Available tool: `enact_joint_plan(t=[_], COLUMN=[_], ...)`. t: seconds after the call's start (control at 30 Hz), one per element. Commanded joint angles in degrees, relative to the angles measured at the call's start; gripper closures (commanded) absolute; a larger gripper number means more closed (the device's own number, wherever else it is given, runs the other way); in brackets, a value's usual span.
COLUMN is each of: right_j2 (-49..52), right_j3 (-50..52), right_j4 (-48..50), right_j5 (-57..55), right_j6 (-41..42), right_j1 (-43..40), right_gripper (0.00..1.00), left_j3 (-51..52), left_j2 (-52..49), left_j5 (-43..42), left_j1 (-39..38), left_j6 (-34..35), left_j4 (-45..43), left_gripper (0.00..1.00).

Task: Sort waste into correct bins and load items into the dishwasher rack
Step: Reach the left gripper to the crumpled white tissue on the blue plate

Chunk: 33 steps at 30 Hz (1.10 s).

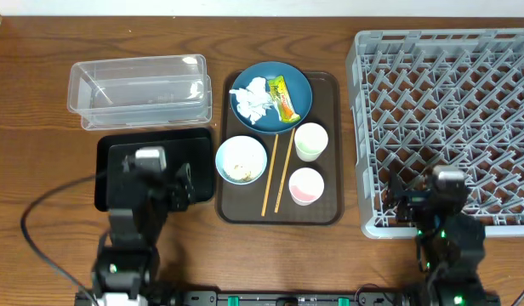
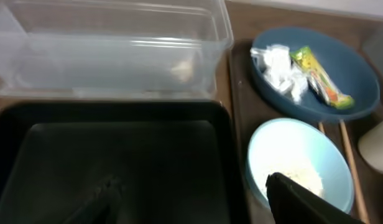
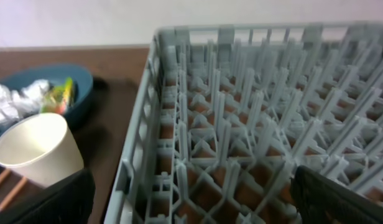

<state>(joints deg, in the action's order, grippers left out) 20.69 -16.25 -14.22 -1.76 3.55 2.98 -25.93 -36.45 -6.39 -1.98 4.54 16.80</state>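
Chopsticks (image 1: 269, 174) close between bowl (image 1: 242, 160), pink cup (image 1: 306, 185)

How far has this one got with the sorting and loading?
Nothing looks done: the rack holds no dishes, the clear box and black tray no visible waste. Nothing is in hand: left gripper and right gripper are open. Remaining: tissue and wrapper on the plate, scraps in the bowl, green cup, pink cup and chopsticks on the brown tray.

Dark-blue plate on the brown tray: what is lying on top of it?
On the plate lie crumpled white tissue and a yellow-green snack wrapper, side by side. The plate surface beneath them is covered, so anything under the tissue cannot be seen.
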Motion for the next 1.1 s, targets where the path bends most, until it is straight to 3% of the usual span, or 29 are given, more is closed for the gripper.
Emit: enact_joint_plan(t=[0.0, 0.3, 0.4, 0.67, 0.8, 1.07], right_j2=[9.0, 33.8, 39.5, 43.7, 43.7, 43.7], right_j3=[-7.0, -30.0, -35.4, -38.2, -38.2, -38.2], right_j4=[-3.1, -22.7, -28.0, -30.2, -30.1, -30.1], right_j5=[-0.9, 2.2, 2.2, 5.2, 5.2, 5.2], right_j6=[1.2, 1.1, 1.1, 1.1, 1.1, 1.1], right_j1=[0.4, 0.4, 0.4, 0.4, 0.4, 0.4], right_gripper=[0.01, 0.01, 0.01, 0.01, 0.01, 0.01], left_j3=[-8.6, -33.4, -37.5, -37.6, -37.7, -40.9], left_j2=[-8.0, -28.3, -31.1, -31.6, -31.7, -37.4], left_j5=[-4.3, -5.2, -5.2, -5.2, -5.6, -6.4], left_j1=[0.2, 0.2, 0.3, 0.3, 0.2, -3.0], left_j6=[0.7, 0.7, 0.7, 0.8, 5.1, 5.2], left_j4=[5.1, 36.5, 42.3, 41.7, 35.2, 22.9], left_gripper=[0.23, 0.23, 0.23, 0.23, 0.23, 0.23])
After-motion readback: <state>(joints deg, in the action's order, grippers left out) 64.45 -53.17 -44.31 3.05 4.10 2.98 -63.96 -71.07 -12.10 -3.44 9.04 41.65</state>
